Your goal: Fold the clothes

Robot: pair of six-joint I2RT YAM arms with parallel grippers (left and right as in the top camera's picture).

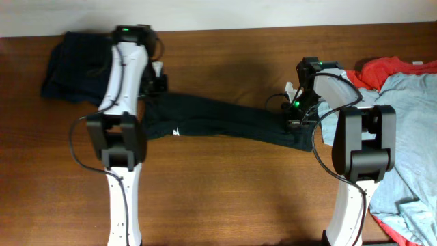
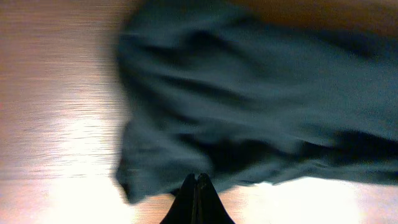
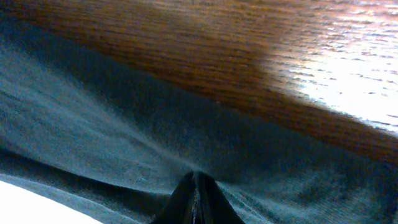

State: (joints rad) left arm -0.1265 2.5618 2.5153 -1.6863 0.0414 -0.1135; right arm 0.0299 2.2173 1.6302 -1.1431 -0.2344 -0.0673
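Black T-shirt lay stretched in a long, narrow band across the middle of the table, running from under the left arm to the right arm and sagging slightly toward the right. Small white label showed on its lower edge near the left end.

Left claw: fingers pinched fully together, tips meeting the near edge of the dark cloth, with nothing caught between them. Cloth beyond was rumpled in soft ridges, with bare wood to the left.

Right claw: fingers closed tight on the shirt's other end. Fabric puckered in creases converging on the tips, drawn taut over the wood.

Navy T-shirt sat bunched at the far left corner, partly under the left arm. Blue-grey T-shirt was spread loosely along the right edge, with the red-orange T-shirt crumpled just above it and touching it. Both lay well apart from the navy one.
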